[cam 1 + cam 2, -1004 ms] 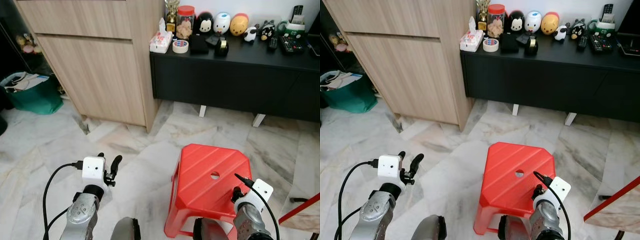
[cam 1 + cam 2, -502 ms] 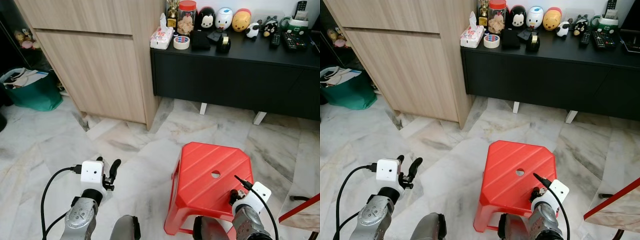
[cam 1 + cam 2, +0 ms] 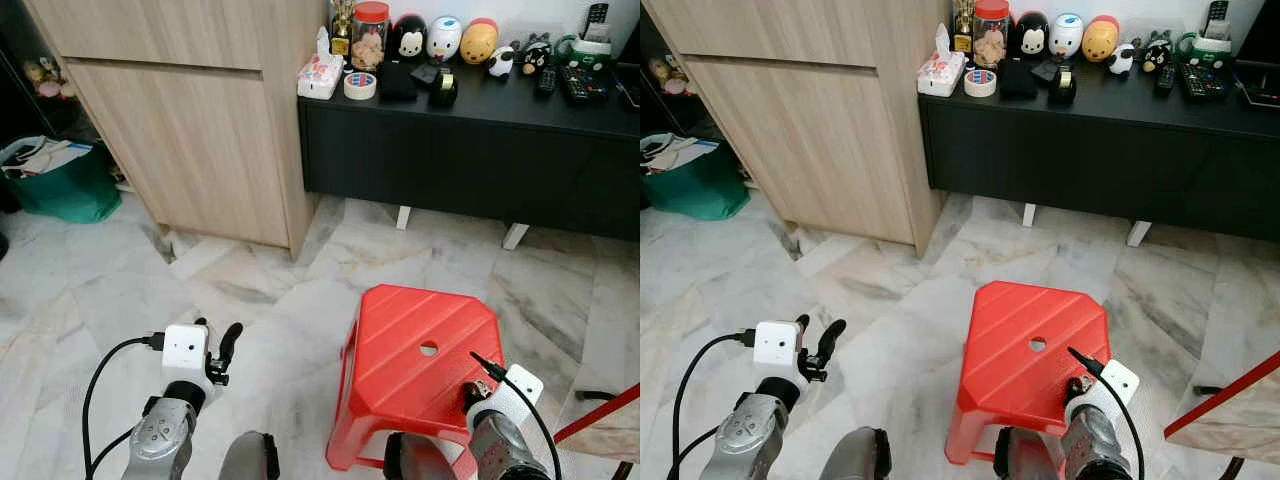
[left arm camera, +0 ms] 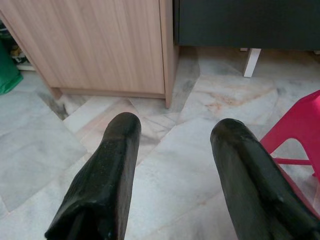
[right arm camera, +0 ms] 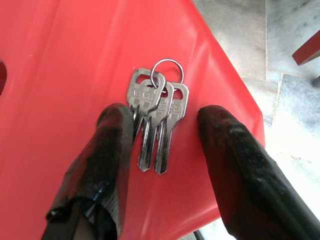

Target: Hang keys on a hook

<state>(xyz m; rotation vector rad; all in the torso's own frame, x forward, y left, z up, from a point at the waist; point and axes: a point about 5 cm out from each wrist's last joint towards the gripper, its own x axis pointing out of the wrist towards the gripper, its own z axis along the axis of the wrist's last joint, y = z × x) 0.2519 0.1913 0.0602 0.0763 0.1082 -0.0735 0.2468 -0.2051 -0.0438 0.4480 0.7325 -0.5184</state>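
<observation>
On the red stool [image 5: 65,75], our right gripper [image 5: 162,120] straddles the keys [image 5: 157,117] wide open; flat keys may skid when pinched.

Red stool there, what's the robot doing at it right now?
The robot stands over the red stool on the marble floor. Its right gripper is low over the stool's near right corner, fingers open on either side of a bunch of keys lying flat on the seat, not yet gripped. The left gripper hangs open over the floor, holding nothing. No hook can be made out yet.
</observation>
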